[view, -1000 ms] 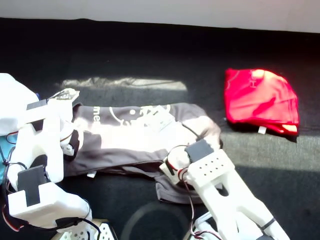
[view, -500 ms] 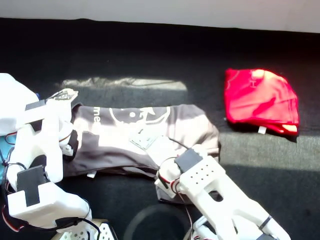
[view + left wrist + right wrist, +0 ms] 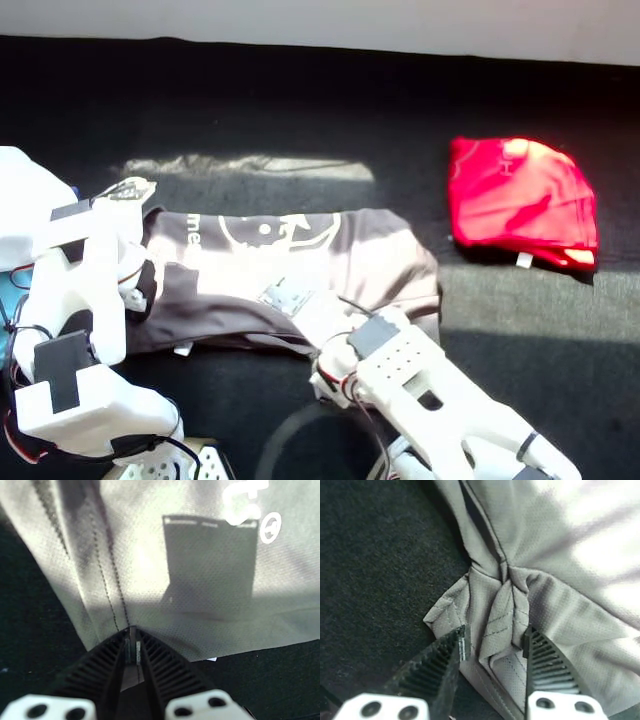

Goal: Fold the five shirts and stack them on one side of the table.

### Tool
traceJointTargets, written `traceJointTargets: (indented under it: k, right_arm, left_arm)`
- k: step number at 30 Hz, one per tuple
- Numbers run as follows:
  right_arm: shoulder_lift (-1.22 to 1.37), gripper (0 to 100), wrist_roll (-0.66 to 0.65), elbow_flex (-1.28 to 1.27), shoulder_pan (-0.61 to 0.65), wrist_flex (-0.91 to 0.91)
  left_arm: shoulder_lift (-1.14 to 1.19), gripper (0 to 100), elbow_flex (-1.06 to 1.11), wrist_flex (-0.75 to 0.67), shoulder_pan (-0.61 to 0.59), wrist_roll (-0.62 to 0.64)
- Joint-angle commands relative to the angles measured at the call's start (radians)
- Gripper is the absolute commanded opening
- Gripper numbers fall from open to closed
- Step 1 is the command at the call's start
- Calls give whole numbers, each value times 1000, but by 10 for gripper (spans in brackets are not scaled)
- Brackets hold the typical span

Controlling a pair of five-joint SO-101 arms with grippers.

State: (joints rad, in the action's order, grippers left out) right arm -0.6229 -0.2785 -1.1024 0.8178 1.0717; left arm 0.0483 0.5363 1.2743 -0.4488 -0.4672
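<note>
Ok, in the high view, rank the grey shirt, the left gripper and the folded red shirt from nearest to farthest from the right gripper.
1. The grey shirt: directly under the right gripper, in the middle.
2. The left gripper: at the shirt's left end, pinching its edge.
3. The red shirt: folded, far off to the right and further back.

Robot-lab bench: black felt-covered table (image 3: 250, 110), two white arms (image 3: 80, 290), plain pale wall (image 3: 300, 15) behind
</note>
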Motion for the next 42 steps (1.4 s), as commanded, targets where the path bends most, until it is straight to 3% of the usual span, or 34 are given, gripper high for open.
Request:
traceJointTargets:
  k: [1, 5, 10, 17, 23, 28, 42]
  right_arm:
    - [-22, 183, -5, 22, 36, 25]
    - [-18, 183, -5, 33, 15, 30]
    - [-24, 183, -6, 96, -120, 62]
    - [-22, 183, -9, 274, -177, 236]
    - [10, 179, -11, 113, -209, 45]
    - [45, 6, -11, -15, -217, -130]
    - [38, 6, -9, -4, -213, -74]
  left_arm:
    - [-42, 9, -8, -5, -4, -8]
    - [-42, 9, -8, -5, -8, -8]
    - [-42, 9, -8, -5, -8, -8]
    - [-42, 9, -8, -5, -8, -8]
    - [-42, 9, -8, -6, -8, -8]
    - [-42, 9, -8, -6, -8, -8]
    - [-42, 9, -8, -6, -8, -8]
